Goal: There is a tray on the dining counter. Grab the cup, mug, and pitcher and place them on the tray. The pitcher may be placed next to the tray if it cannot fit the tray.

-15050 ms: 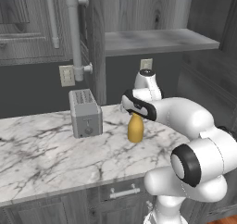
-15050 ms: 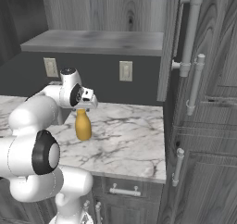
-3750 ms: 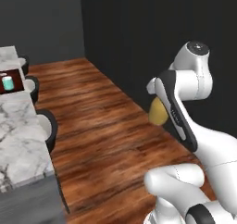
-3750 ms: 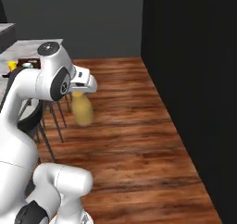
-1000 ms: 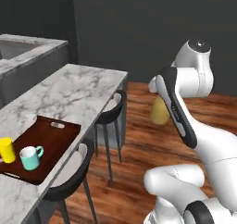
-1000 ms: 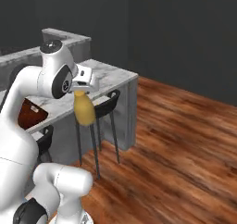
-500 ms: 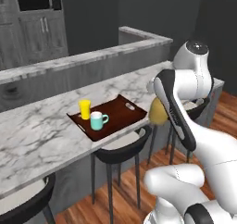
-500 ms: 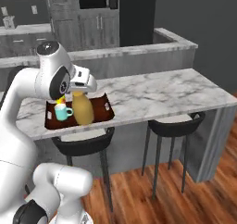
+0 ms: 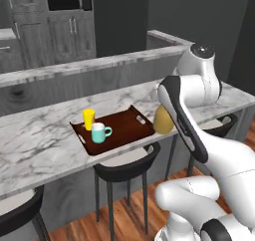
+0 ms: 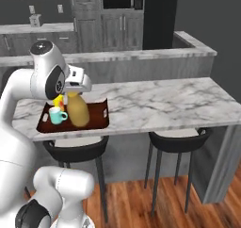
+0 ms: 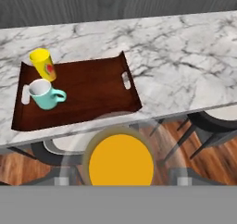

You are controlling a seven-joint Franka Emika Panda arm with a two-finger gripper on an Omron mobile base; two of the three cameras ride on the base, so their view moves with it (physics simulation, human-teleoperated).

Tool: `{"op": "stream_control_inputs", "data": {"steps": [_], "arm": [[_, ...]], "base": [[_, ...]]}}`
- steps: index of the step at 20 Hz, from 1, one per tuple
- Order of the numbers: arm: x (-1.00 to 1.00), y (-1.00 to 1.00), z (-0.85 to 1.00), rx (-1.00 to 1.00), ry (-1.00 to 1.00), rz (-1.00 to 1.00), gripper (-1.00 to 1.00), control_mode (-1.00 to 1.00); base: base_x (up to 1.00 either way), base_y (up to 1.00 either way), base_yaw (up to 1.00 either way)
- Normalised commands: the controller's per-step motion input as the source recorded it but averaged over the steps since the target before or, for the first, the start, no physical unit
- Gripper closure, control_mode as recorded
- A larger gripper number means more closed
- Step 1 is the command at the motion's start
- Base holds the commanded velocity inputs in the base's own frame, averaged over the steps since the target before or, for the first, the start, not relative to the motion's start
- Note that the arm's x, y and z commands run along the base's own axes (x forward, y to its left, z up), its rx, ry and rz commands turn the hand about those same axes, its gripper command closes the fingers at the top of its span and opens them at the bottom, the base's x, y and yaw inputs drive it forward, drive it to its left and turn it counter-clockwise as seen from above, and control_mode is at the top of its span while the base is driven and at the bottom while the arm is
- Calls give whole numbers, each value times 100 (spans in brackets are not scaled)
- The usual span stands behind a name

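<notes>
Between my fingers (image 11: 121, 172) hangs the pitcher (image 9: 163, 121), clamped at the neck, upright with its long axis vertical and its open mouth toward my hand; it hovers in the air at the near edge of the desk (image 9: 40, 135), above a dark stool (image 9: 124, 165); on the desk lies the tray (image 11: 92, 98), its long side running along the desk edge; inside it, at one short end, stand the cup (image 11: 43, 64) and the mug (image 11: 42, 94), both upright, close together, the mug's handle pointing along the tray toward its bare middle.
</notes>
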Motion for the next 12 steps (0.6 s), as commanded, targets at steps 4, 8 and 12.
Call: {"op": "stream_control_inputs", "data": {"steps": [4,8,12], "arm": [[0,0,0,0,0,0,100,100],[0,0,0,0,0,0,100,100],[0,0,0,0,0,0,100,100]], "base": [[37,0,8],[41,-16,32],[34,-50,42]]}}
